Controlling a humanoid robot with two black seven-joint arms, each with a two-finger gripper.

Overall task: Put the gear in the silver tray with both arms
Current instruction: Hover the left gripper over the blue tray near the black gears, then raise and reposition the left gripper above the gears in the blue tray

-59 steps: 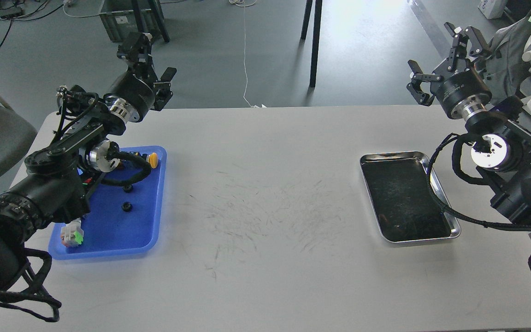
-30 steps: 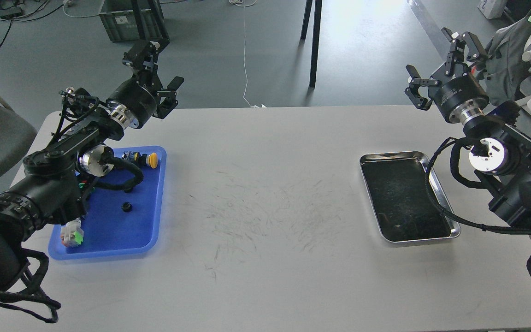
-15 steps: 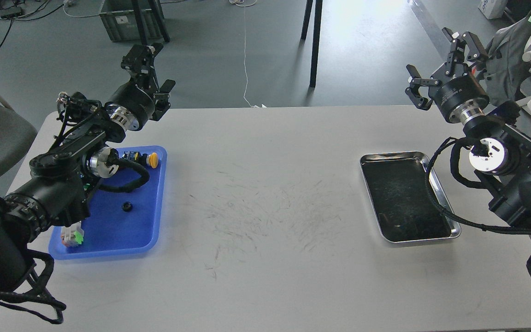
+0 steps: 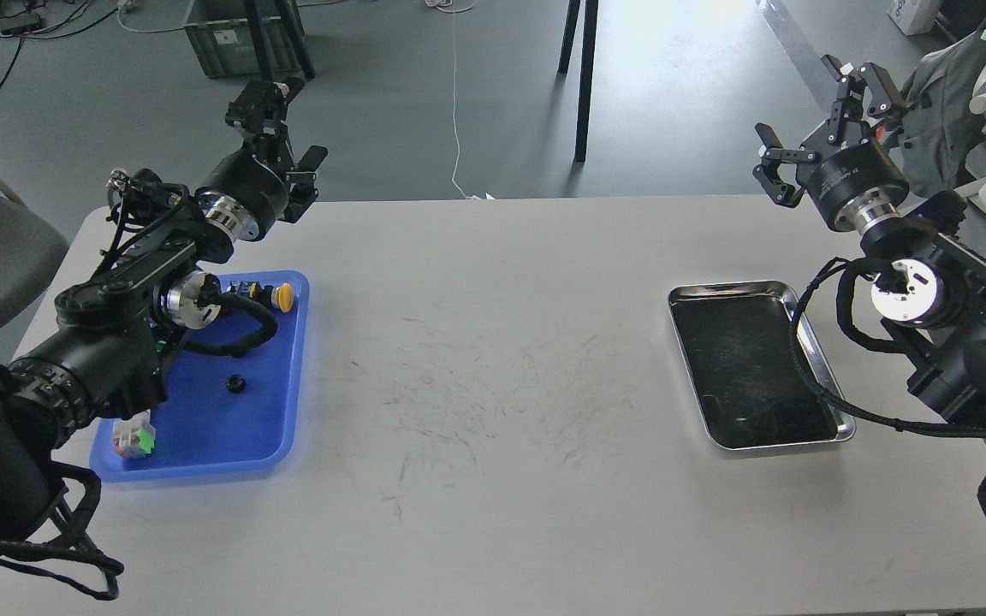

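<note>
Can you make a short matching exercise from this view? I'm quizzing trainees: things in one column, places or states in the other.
Things:
1. silver tray
2. blue tray
3. small black ring
4. right gripper

Places or states:
A. lying in the blue tray
B. table's left side, under the left arm
C. open, raised past the table's far edge
D. table's right side, nothing in it

Pairs: 1-D, 2-B, 3-A, 4-C

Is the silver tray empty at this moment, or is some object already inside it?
Empty. The silver tray shows only its dark, scuffed reflective bottom; no gear or other part lies inside it.
</note>
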